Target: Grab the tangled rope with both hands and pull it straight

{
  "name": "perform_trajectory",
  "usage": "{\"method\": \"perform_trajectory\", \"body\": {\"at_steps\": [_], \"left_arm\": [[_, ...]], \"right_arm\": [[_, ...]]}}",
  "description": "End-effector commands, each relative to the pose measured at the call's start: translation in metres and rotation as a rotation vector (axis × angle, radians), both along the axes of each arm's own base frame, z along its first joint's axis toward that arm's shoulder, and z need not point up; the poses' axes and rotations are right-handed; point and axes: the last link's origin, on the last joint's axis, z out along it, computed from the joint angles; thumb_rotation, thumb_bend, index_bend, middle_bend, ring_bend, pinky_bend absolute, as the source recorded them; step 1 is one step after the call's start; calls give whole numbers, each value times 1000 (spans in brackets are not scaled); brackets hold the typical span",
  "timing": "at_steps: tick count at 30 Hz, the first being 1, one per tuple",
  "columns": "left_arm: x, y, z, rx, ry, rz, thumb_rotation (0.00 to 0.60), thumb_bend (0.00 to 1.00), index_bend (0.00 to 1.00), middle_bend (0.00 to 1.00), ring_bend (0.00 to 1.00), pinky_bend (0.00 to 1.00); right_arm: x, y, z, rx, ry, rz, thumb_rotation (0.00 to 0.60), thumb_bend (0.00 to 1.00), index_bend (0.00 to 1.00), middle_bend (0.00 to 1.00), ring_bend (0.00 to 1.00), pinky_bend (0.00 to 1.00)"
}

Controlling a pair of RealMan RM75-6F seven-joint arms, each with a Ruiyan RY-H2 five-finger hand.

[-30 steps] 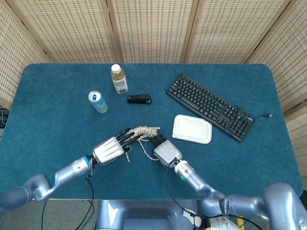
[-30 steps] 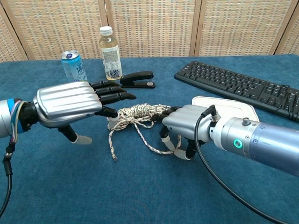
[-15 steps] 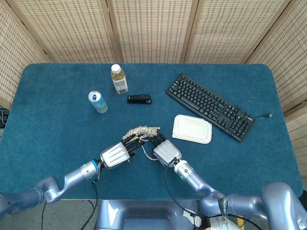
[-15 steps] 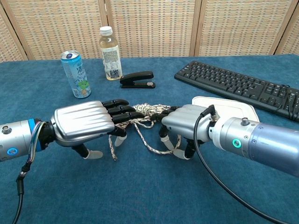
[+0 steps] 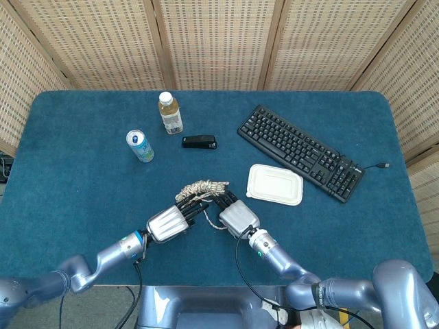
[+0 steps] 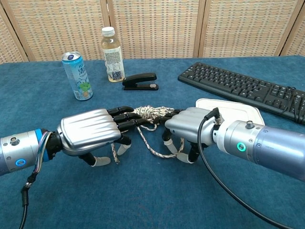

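Observation:
The tangled beige rope lies bunched on the blue table between my two hands. My left hand comes in from the left, its dark fingers stretched flat over the bundle's left end, with a loose strand hanging beneath them. The left hand grips nothing that I can see. My right hand sits at the bundle's right end with its fingers curled down around the rope. A loop of the rope trails out under its palm.
A white lidded box lies just right of the right hand, with a black keyboard behind it. A black stapler, a drink bottle and a blue can stand further back on the left.
My left hand has moved right and down onto the rope's left end, and its fingers now cover only the bundle's near left edge. The right hand has stayed where it was.

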Motion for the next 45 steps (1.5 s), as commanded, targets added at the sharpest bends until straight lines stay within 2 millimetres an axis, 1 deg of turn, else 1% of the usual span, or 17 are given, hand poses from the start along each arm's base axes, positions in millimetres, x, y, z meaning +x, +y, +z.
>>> {"method": "perform_trajectory", "body": {"at_steps": [1, 6, 9, 17, 23, 32, 37, 41, 45], "left_arm": [[1, 0, -2, -3, -7, 6, 600, 308, 546, 0, 0, 0], [0, -2, -6, -7, -4, 4, 600, 318, 568, 0, 0, 0], [1, -2, -7, -6, -7, 0, 600, 348, 591, 0, 0, 0], [-1, -2, -9, -4, 2, 5, 600, 373, 596, 0, 0, 0], [-1, -3, -11, -5, -3, 1, 600, 408, 640, 0, 0, 0], [-1, -2, -9, 3, -9, 1, 600, 415, 690, 0, 0, 0], [-2, 2, 1, 25, -36, 10, 600, 441, 716, 0, 0, 0], [-8, 7, 18, 59, -74, 36, 600, 475, 751, 0, 0, 0], [-21, 12, 43, 101, -95, 59, 600, 483, 777, 0, 0, 0]], "right_arm": [[0, 0, 0, 0, 0, 0, 600, 434, 640, 0, 0, 0], [0, 0, -1, 2, -2, -1, 600, 434, 640, 0, 0, 0], [0, 0, -1, 1, -2, -1, 600, 434, 641, 0, 0, 0], [-1, 0, 0, 2, -1, -3, 600, 434, 641, 0, 0, 0], [-2, -1, 0, 1, -2, -4, 600, 434, 642, 0, 0, 0], [-2, -1, 1, -2, -7, -5, 600, 434, 644, 0, 0, 0], [-2, -2, 5, -14, -8, -2, 600, 434, 647, 0, 0, 0], [-2, -4, 11, -31, -6, 12, 600, 434, 648, 0, 0, 0], [-2, -7, 22, -56, -9, 18, 600, 434, 649, 0, 0, 0]]}}
